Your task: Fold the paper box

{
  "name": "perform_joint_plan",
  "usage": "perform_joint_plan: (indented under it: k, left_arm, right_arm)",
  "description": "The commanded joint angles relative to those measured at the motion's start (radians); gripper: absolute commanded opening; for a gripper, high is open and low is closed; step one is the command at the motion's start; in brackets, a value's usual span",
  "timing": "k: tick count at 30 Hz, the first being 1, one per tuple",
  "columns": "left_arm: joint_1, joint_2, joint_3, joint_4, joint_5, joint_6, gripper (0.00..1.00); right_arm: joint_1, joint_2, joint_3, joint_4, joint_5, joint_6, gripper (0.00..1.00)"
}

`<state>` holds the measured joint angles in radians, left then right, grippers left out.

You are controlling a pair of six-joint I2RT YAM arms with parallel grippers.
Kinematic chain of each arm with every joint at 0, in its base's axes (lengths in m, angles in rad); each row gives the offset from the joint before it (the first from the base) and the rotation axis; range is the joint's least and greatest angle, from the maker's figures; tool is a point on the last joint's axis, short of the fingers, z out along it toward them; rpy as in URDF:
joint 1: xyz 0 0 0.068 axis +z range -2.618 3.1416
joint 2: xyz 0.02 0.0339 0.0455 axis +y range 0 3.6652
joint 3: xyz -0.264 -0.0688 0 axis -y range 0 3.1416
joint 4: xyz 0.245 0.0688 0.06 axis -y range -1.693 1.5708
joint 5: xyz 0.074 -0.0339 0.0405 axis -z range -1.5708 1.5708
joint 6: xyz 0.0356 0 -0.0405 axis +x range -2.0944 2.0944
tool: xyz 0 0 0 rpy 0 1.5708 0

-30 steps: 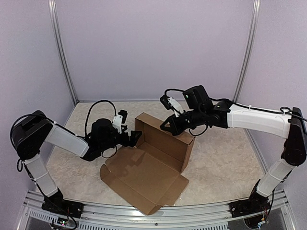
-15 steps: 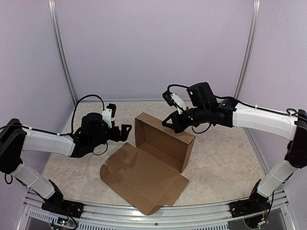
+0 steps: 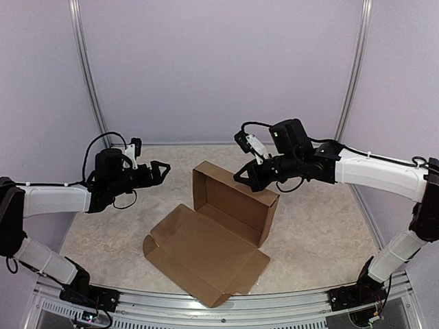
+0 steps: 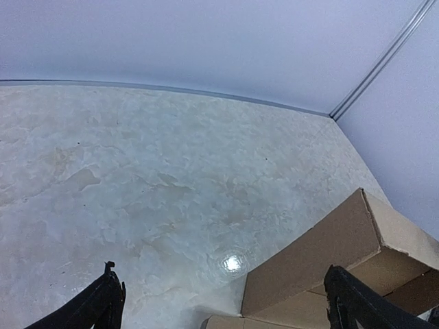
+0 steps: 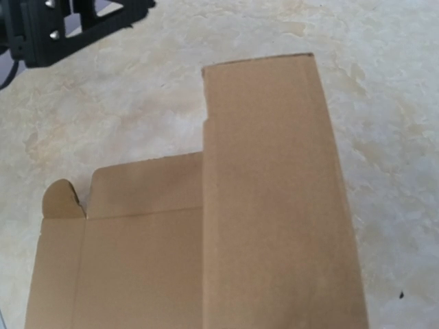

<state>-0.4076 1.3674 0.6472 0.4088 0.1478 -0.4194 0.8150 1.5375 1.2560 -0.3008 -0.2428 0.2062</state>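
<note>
Left arm has pulled back from the box's left wall since the earlier frames; the left gripper [image 3: 164, 171] now hangs above bare table [image 3: 322, 233], well apart from the cardboard. Right arm has barely shifted. The paper box [image 3: 212, 236] sits mid-table: its tray end, walls upright, lies to the far side, and a broad flat panel with small flaps spreads toward the near rail [image 3: 137, 296]. Left wrist view shows only two dark fingertips [image 4: 106, 301] at the bottom edge, set wide apart with nothing between them; the jaws are spread and hold nothing. That view cuts the box off at the bottom right, so only one upright wall corner shows. A small glare spot [image 4: 232, 262] marks the table just left of that corner. The right gripper [image 3: 240, 177] hovers at the tray's far wall; from above it reads as a dark mass, and contact with the wall cannot be judged. Right wrist view shows none of its own fingers, so whether it is spread or closed cannot be told. Cardboard fills the lower part of that view and runs out at the bottom edge; the left gripper shows dark in the top left corner. Bare table lies open left and right of the box. The flat panel's near corner comes close to the rail.
</note>
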Motion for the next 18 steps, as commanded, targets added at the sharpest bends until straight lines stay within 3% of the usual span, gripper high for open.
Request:
perform_joint_plan:
  k: [1, 6, 18]
  left_arm:
    - [-0.037, 0.046, 0.051, -0.087, 0.098, 0.023, 0.99]
    - [-0.127, 0.071, 0.127, -0.235, -0.014, 0.094, 0.99]
    - [-0.290, 0.120, 0.171, -0.275, -0.239, 0.160, 0.96]
  right_arm:
    - [-0.006, -0.039, -0.023, -0.014, 0.013, -0.004, 0.00]
    - [-0.006, -0.060, -0.045, -0.015, 0.026, -0.001, 0.00]
    - [-0.008, -0.165, -0.114, -0.061, 0.066, 0.024, 0.00]
